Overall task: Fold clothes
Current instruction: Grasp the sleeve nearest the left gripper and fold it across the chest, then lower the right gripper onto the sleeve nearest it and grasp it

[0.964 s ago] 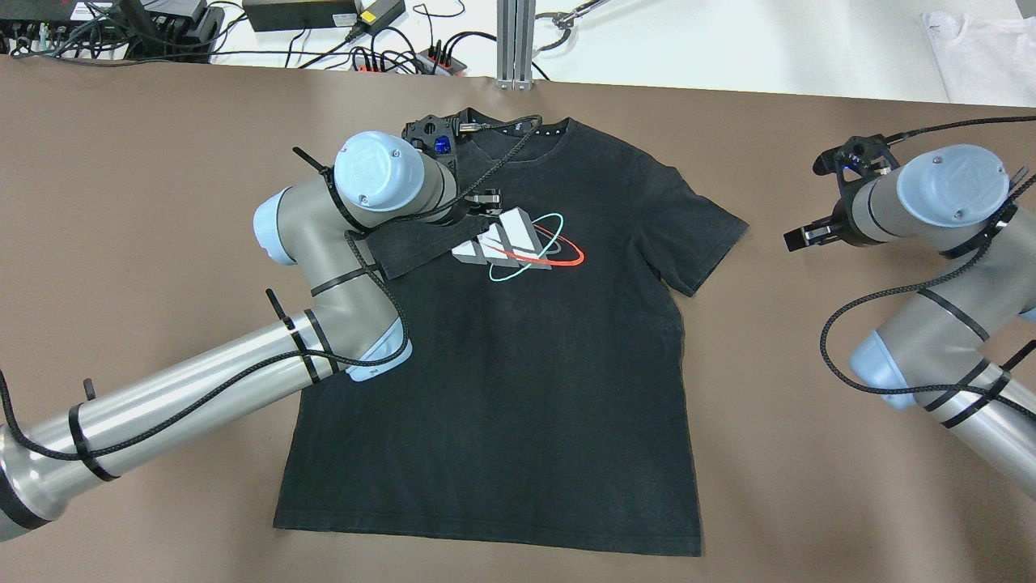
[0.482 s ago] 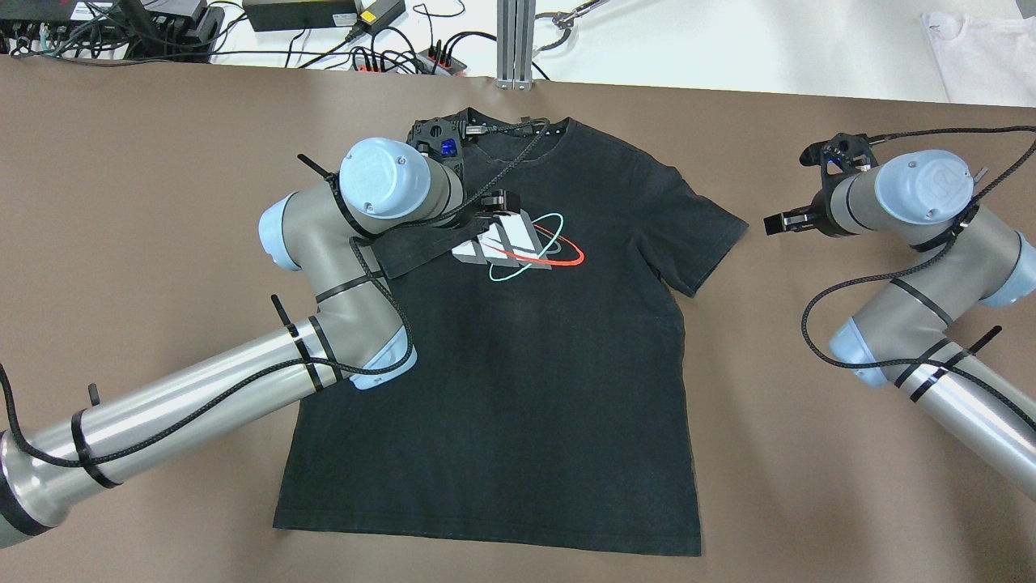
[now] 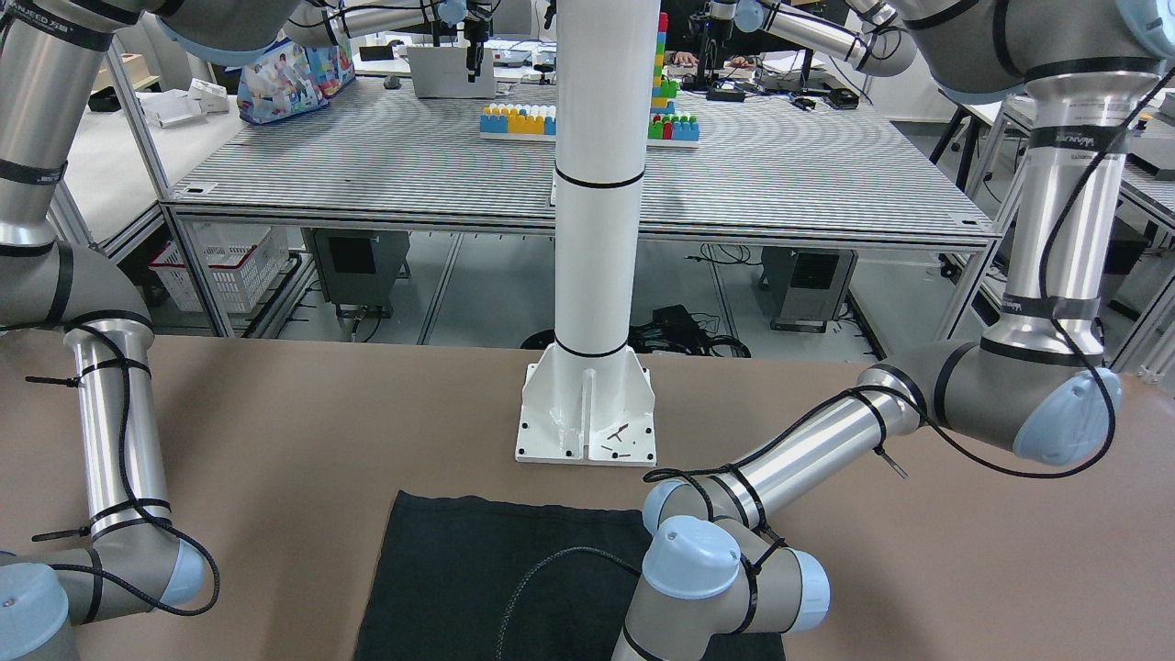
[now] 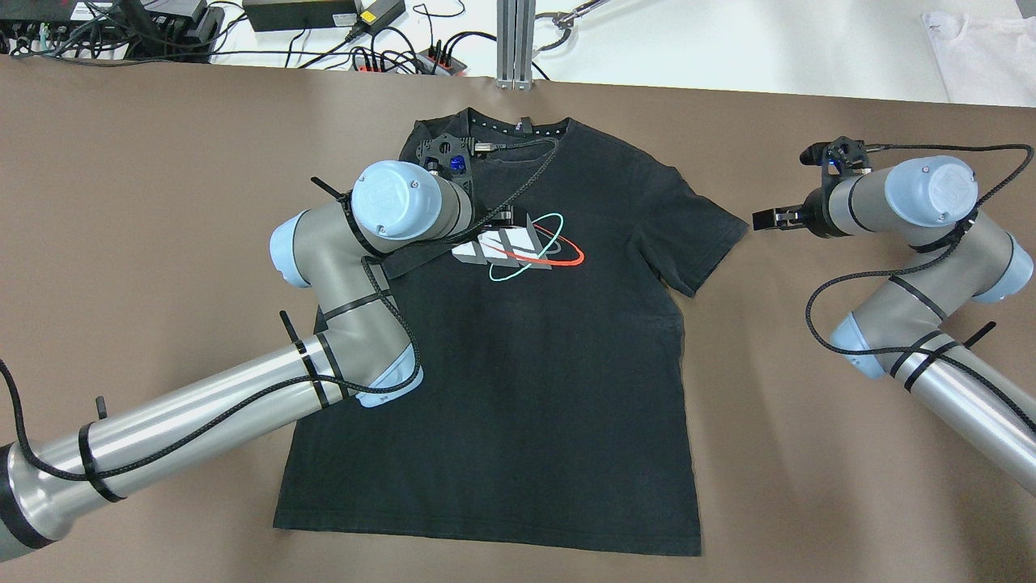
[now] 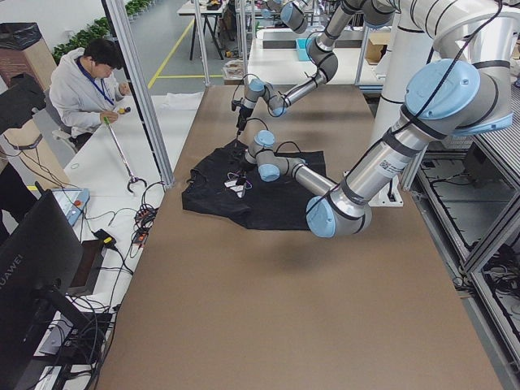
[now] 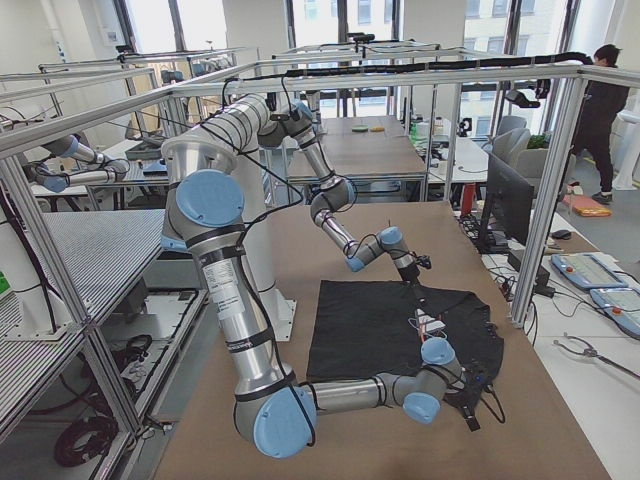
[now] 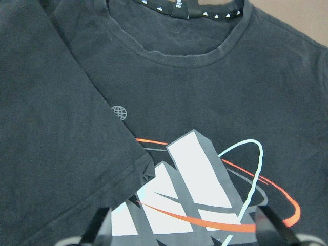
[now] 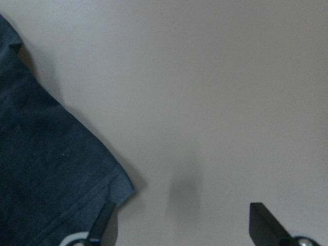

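The clothes [image 4: 526, 364] are a black T-shirt lying flat on the brown table, print up. Its left sleeve [image 4: 413, 257] is folded in over the chest, seen close up in the left wrist view as a hemmed flap [image 7: 51, 128]. My left gripper [image 4: 506, 214] hovers over the print, open [image 7: 187, 230], nothing between its fingers. My right gripper [image 4: 765, 219] is just off the tip of the spread right sleeve [image 4: 704, 235]. It is open [image 8: 182, 225], with the sleeve corner [image 8: 46, 164] beside one finger.
The white pillar's base plate [image 3: 587, 413] stands on the table behind the shirt's hem [image 3: 477, 569]. An aluminium post [image 4: 515, 40], cables and power supplies [image 4: 324, 32] line the far edge. A white cloth [image 4: 979, 44] lies at the far right. A person [image 5: 85, 85] sits past that edge.
My right gripper has moved left, close to the right sleeve's tip. My left gripper has drifted a little right and toward me over the print; the folded sleeve lies flatter.
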Controlling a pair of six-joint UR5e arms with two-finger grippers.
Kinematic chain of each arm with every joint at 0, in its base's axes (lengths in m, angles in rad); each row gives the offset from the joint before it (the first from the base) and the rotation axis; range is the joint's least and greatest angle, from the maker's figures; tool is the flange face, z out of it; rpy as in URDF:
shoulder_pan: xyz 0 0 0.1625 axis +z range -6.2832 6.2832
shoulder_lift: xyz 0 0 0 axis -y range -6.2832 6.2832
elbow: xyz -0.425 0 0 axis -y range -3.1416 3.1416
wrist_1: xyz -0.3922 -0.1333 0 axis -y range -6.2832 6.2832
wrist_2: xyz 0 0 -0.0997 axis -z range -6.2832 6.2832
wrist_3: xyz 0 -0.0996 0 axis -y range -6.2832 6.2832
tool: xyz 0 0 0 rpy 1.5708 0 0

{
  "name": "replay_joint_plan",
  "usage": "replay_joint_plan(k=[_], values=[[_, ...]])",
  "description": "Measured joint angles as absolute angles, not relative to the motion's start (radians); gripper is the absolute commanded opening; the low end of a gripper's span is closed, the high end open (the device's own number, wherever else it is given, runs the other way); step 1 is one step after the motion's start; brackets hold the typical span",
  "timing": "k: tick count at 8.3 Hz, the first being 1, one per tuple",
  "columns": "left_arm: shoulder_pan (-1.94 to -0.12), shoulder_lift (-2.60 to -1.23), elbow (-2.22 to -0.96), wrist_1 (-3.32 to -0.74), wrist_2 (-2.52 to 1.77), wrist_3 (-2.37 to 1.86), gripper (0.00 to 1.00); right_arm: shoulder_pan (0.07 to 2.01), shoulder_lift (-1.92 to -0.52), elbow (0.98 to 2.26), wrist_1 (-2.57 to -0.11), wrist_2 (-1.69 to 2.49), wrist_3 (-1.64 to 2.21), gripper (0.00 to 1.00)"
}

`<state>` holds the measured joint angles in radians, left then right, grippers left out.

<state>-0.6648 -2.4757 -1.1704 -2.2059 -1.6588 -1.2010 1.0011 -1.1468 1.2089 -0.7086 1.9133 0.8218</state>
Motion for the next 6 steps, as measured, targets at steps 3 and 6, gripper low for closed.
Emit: replay_joint_plan(k=[3, 6], values=[[-0.664, -2.474, -1.17, -2.206, -1.66, -1.199, 1.0, 0.98, -1.126, 1.187, -0.698, 1.9, 0.836, 0.79], [-0.664, -2.473, -1.17, -2.206, -1.66, -1.198, 1.0, 0.97, -1.063, 1.122, -0.698, 1.875, 0.87, 0.69]])
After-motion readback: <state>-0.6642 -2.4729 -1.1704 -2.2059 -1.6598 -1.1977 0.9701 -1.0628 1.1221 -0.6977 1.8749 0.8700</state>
